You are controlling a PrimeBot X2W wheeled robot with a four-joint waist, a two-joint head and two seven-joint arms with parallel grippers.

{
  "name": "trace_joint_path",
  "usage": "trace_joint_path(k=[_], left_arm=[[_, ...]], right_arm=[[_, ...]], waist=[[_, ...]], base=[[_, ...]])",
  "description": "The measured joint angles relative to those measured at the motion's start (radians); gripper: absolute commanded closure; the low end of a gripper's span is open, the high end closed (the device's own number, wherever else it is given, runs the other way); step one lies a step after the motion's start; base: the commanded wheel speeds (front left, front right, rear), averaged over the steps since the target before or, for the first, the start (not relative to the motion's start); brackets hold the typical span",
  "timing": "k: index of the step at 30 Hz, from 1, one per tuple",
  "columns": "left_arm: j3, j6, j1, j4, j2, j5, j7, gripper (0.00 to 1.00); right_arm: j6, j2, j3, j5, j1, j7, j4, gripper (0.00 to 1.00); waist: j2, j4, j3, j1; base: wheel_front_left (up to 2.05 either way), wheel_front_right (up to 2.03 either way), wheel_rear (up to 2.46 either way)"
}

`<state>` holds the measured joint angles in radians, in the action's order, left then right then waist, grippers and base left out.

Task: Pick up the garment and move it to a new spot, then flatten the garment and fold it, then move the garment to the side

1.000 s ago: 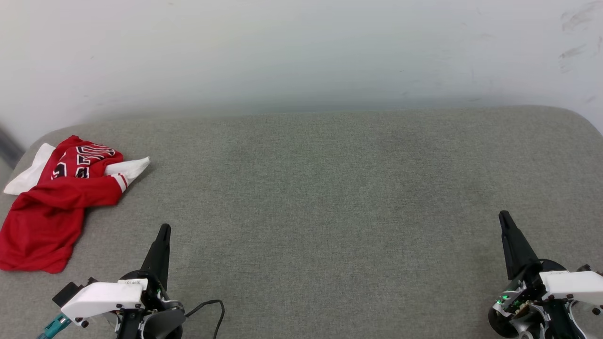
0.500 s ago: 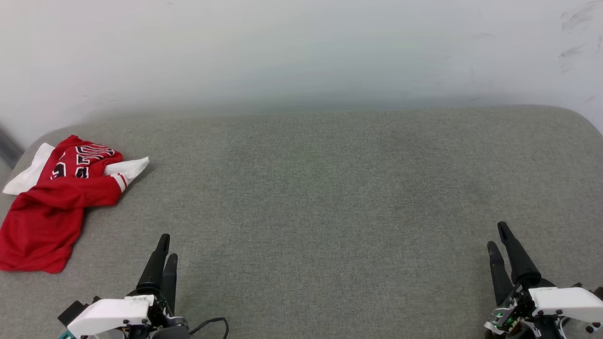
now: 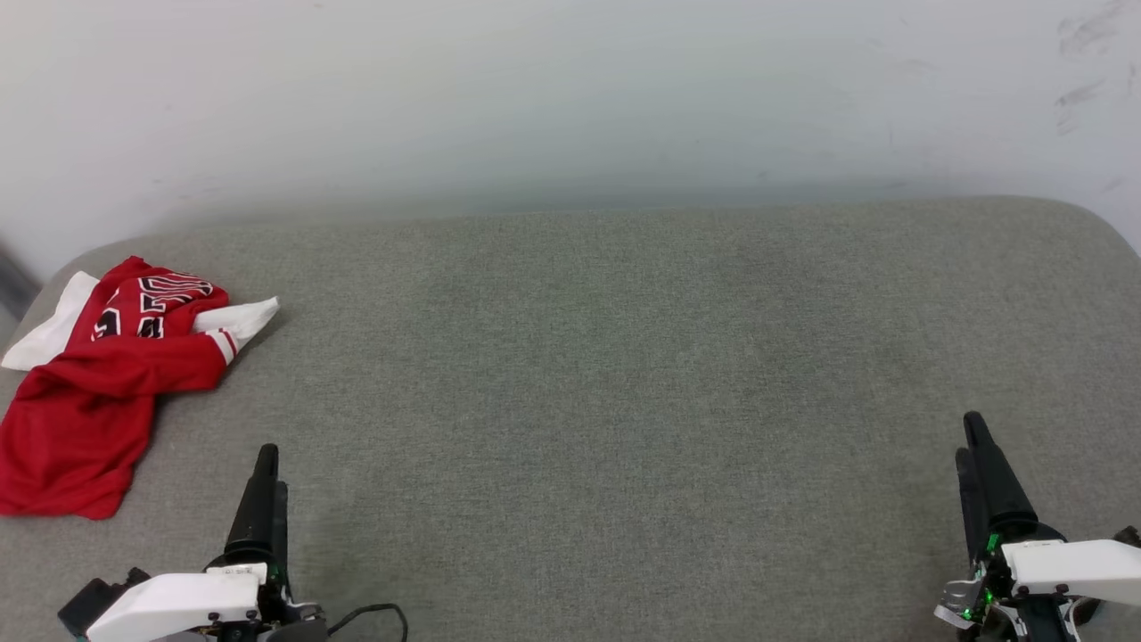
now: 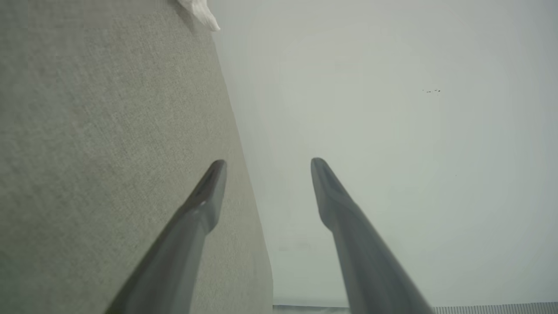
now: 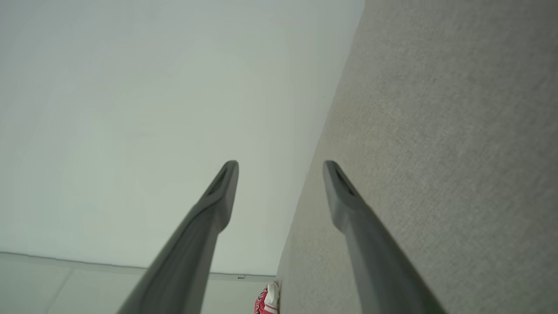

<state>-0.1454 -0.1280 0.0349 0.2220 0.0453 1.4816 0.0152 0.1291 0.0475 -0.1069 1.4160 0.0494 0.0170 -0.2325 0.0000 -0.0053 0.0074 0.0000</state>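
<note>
We look over a broad grey upholstered surface [image 3: 624, 401] with rounded far corners, its woven fabric evenly and softly lit. Behind its far edge we see a plain pale wall [image 3: 535, 89], with a few dark scuff marks [image 3: 1083, 94] at the far right.

Your left gripper [image 3: 270, 464] sat with the crumpled garment [image 3: 89, 392] ahead of it and off to its left, not touching. Your right gripper [image 3: 968, 435] was well apart across the grey cushion [image 3: 588, 357].

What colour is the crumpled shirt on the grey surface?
The garment is red, with white sleeves and black, white-outlined lettering; best in the head view.
</note>
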Motion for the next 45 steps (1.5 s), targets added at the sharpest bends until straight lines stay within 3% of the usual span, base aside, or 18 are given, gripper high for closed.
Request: trace_joint_path(k=[17, 23, 30, 39, 45], left_arm=[[-0.083, 0.018, -0.007, -0.112, 0.0, -0.329, -0.064, 0.0], [-0.043, 0.073, -0.011, -0.202, 0.0, -0.473, -0.083, 0.0], [0.08, 0.152, -0.033, -0.28, 0.0, -0.697, -0.107, 0.0], [0.168, 0.194, -0.052, -0.304, 0.002, -0.869, -0.133, 0.0], [0.231, 0.255, -0.054, -0.312, 0.031, -0.98, -0.15, 0.0]], right_arm=[[0.0, 0.0, 0.011, -0.419, -0.001, -0.063, 0.121, 0.0], [0.0, 0.0, 0.036, -0.598, -0.001, -0.084, 0.172, 0.0], [0.0, 0.0, 0.062, -0.762, 0.001, -0.106, 0.218, 0.0], [0.0, 0.0, 0.091, -0.935, 0.001, -0.134, 0.237, 0.0], [0.0, 0.007, 0.109, -1.04, -0.001, -0.15, 0.24, 0.0]], waist=[[0.0001, -0.006, 0.008, 0.0], [0.0, -0.006, 0.015, 0.0], [0.0, -0.007, 0.02, 0.0001], [0.0, -0.012, 0.019, 0.0], [0.0, -0.015, 0.021, 0.0]], base=[[0.0, 0.0, 0.0], [0.0, 0.0, 0.0], [0.0, 0.0, 0.0], [0.0, 0.0, 0.0], [0.0, 0.0, 0.0]])
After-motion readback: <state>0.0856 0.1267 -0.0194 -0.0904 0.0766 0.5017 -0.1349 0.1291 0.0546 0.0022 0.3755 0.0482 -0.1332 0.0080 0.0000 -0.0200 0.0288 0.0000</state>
